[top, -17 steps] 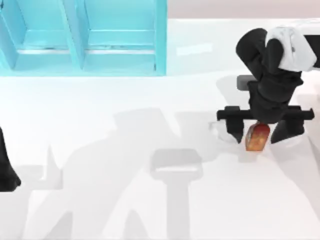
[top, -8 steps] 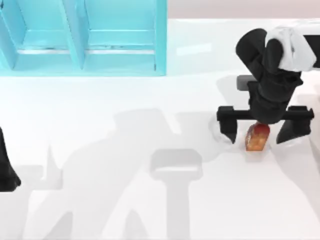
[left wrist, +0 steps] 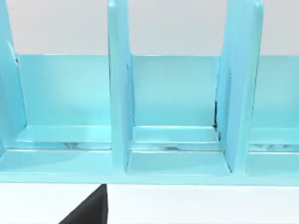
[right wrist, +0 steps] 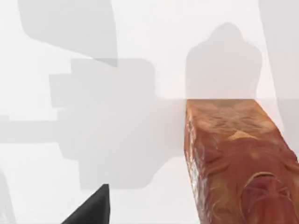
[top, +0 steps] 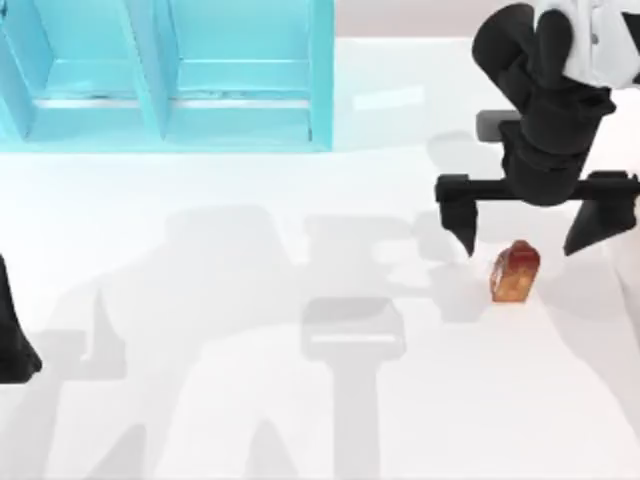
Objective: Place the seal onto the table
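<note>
The seal (top: pixel 514 272), a small glossy orange-brown block with a reddish top end, stands on the white table (top: pixel 250 400) at the right side. My right gripper (top: pixel 528 238) hangs just behind and above it, open, its two black fingers spread wide on either side and touching nothing. The right wrist view looks down on the seal (right wrist: pixel 233 158) resting on the table (right wrist: pixel 93 46). My left arm (top: pixel 12 330) stays parked at the table's left edge.
A turquoise-blue shelf unit (top: pixel 170 75) runs along the back left of the table, and its compartments (left wrist: pixel 173 116) face the left wrist camera. Grey shadows of the arms fall across the table's middle.
My right gripper has opened wider and risen away from the seal, pulling toward the back. The seal stays standing on the table where it was released.
</note>
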You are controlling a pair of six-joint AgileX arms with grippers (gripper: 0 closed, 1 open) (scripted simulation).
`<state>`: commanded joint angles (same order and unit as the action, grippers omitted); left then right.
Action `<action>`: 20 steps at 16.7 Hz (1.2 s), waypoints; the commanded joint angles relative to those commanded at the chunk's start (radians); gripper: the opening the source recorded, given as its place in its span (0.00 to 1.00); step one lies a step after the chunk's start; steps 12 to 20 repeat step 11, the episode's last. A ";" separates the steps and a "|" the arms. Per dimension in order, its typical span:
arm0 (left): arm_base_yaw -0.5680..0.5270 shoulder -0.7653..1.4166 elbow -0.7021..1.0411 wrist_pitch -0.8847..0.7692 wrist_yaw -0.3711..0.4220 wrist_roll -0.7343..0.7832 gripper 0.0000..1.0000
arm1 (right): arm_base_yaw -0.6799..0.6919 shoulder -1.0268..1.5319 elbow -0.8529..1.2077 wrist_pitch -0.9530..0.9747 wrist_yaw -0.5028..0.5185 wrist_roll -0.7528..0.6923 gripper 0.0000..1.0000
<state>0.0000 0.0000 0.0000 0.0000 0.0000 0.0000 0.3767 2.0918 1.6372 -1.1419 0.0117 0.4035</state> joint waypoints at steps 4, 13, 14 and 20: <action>0.000 0.000 0.000 0.000 0.000 0.000 1.00 | 0.000 -0.023 0.126 -0.153 0.001 -0.002 1.00; 0.000 0.000 0.000 0.000 0.000 0.000 1.00 | -0.006 -0.070 0.301 -0.343 -0.008 -0.007 1.00; 0.000 0.000 0.000 0.000 0.000 0.000 1.00 | -0.006 -0.070 0.301 -0.343 -0.008 -0.007 1.00; 0.000 0.000 0.000 0.000 0.000 0.000 1.00 | -0.006 -0.070 0.301 -0.343 -0.008 -0.007 1.00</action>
